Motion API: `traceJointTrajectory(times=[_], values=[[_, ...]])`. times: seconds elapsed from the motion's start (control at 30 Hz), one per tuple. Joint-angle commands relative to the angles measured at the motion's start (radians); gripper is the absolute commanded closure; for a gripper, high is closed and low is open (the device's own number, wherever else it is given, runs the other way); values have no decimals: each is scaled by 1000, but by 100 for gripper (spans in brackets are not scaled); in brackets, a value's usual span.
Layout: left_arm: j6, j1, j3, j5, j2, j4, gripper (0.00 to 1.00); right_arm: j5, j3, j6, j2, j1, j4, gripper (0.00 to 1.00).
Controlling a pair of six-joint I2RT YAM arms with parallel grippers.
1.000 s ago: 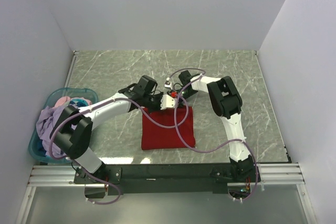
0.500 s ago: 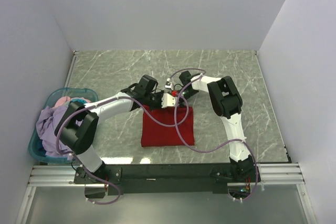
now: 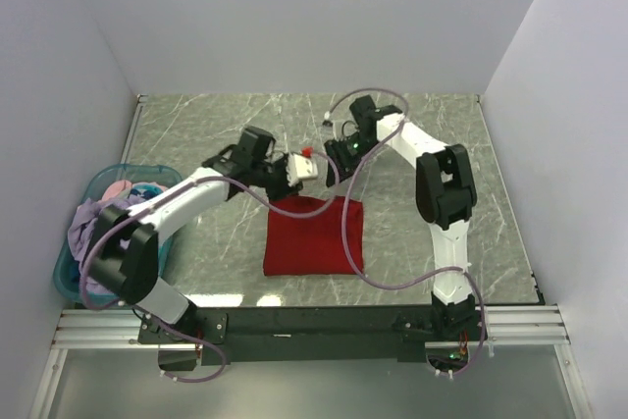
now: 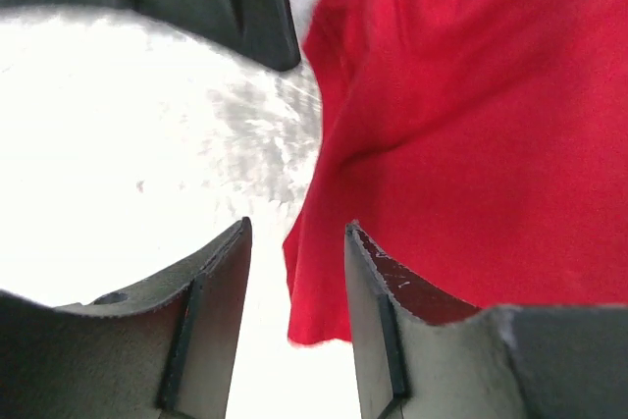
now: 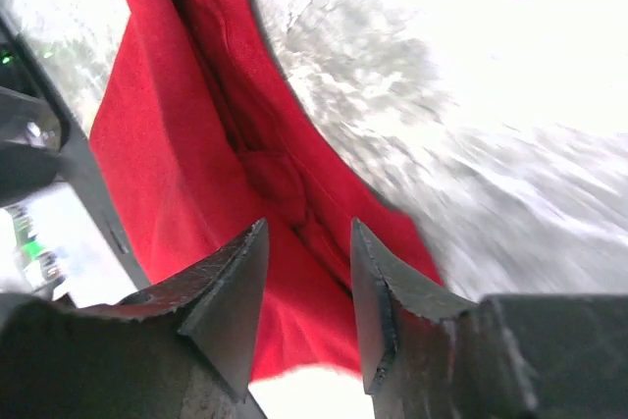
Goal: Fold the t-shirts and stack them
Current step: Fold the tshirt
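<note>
The red t-shirt lies folded into a flat rectangle on the marble table, just in front of both grippers. My left gripper hovers over its far left edge, open, and the cloth lies loose below and to the right of the fingers. My right gripper is raised beyond the far edge, open, with the red cloth underneath its fingertips and not pinched. A lavender t-shirt, a pink one and a teal-blue one sit in the basket.
The translucent teal basket stands at the table's left edge against the left wall. White walls close in the table on three sides. Purple cables loop from both arms over the red t-shirt.
Both grippers opened and let go of the red t-shirt's far edge. They drew up and away toward the back, the right one farthest. The shirt now lies flat.
</note>
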Motion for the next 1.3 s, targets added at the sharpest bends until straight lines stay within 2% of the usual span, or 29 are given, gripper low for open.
traceJointTrajectory(times=[0.0,0.1,0.13,0.2,0.33,0.43,0.5,0.9,1.27], values=[[-182,58,81,148,-105,-125,52,89,93,-54,-94,-60,-96,53],[-307,114,84,212,-112,-216,49,52,91,-106,-130,-109,-171,52],[-368,142,83,234,-108,-245,48,42,74,-120,-146,-117,-179,48],[-426,170,67,295,-92,-258,48,23,-1,-127,-195,-123,-181,47],[-604,213,-20,331,-97,-150,47,11,-130,-91,-253,-122,-110,43],[-683,220,-66,318,-91,-64,47,23,-183,-80,-250,-117,-74,42],[-701,223,-68,296,-60,-43,46,37,-208,-80,-241,-117,-48,38],[-652,274,70,222,136,-100,40,87,-223,-144,-196,-91,-57,36],[-648,279,84,196,202,-93,39,92,-243,-181,-173,-60,-83,44]])
